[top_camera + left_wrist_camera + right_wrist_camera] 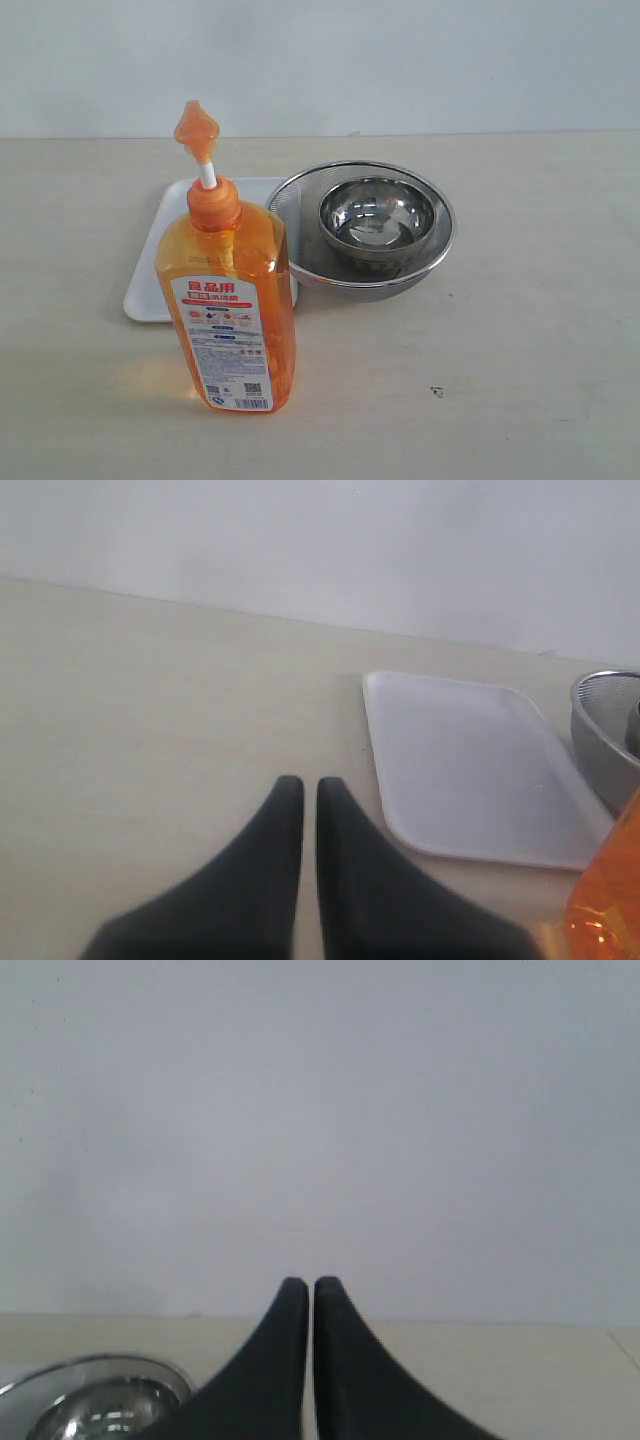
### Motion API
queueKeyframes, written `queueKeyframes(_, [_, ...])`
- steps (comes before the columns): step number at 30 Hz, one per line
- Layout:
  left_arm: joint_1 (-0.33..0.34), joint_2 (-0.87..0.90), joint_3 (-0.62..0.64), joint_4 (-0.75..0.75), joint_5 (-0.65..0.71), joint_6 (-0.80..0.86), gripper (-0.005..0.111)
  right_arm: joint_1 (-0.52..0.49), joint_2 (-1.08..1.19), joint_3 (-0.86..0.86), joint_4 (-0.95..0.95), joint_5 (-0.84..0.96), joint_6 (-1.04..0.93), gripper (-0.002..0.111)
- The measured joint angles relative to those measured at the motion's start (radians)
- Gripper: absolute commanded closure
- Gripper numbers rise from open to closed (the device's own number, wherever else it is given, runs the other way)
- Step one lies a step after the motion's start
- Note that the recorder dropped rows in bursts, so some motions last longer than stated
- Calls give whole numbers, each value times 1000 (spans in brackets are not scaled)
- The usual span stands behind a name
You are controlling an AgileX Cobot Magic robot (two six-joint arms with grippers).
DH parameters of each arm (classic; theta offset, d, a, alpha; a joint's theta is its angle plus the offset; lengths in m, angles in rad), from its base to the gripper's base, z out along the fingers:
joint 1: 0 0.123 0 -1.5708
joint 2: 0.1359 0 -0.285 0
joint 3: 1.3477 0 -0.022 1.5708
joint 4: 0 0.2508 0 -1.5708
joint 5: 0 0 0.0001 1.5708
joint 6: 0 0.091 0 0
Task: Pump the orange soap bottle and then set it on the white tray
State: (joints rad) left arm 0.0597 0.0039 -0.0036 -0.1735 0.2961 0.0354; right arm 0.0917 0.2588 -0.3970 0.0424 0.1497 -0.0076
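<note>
Orange soap bottle (230,300) hides white tray (170,212) corner, apparently standing off it.

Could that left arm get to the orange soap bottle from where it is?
Probably yes: only bare table shows between the left gripper and the orange soap bottle, though its jaws are shut.
</note>
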Motion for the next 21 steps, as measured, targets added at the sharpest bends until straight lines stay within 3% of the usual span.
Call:
queueKeyframes(6, [0,0,0,0,0,0,102,0,233,-158,0,148,0,108])
queueKeyframes(21, [0,0,0,0,0,0,102,0,376,-170,2,3,8,108])
